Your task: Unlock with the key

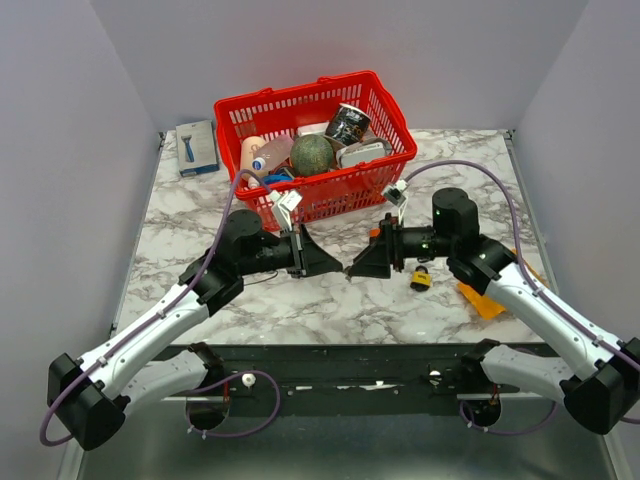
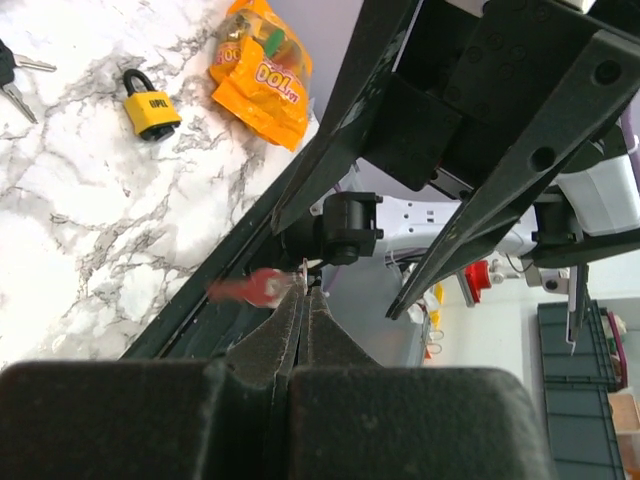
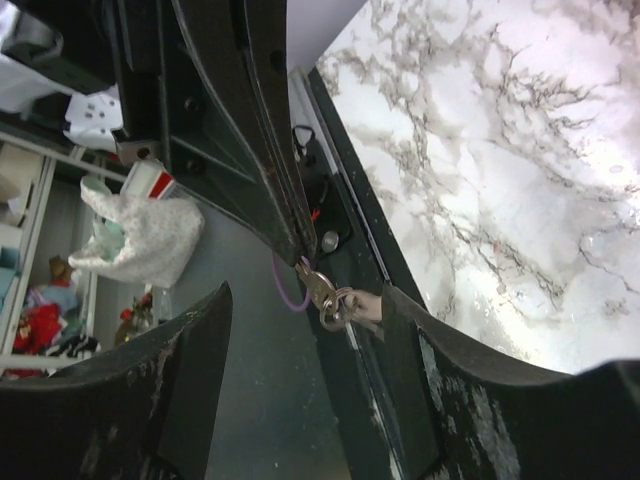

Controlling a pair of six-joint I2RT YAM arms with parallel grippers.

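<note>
Padlock (image 1: 421,279), yellow, lies on the marble worktop (image 1: 300,300) near the right pincer (image 1: 355,270), which meets the left pincer (image 1: 335,266) tip to tip from above. From the left wrist, the left pincer is clenched on a red-headed key (image 2: 250,290). From the right wrist, the right pincer's fingers (image 3: 160,400) stand released and wide apart, the key ahead between them.

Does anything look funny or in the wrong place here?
Nothing is spilled or broken. One odd thing: the key is up in the air, pinched in the left gripper, with the right gripper open around it, while the yellow padlock lies on the table near an orange snack bag.
</note>
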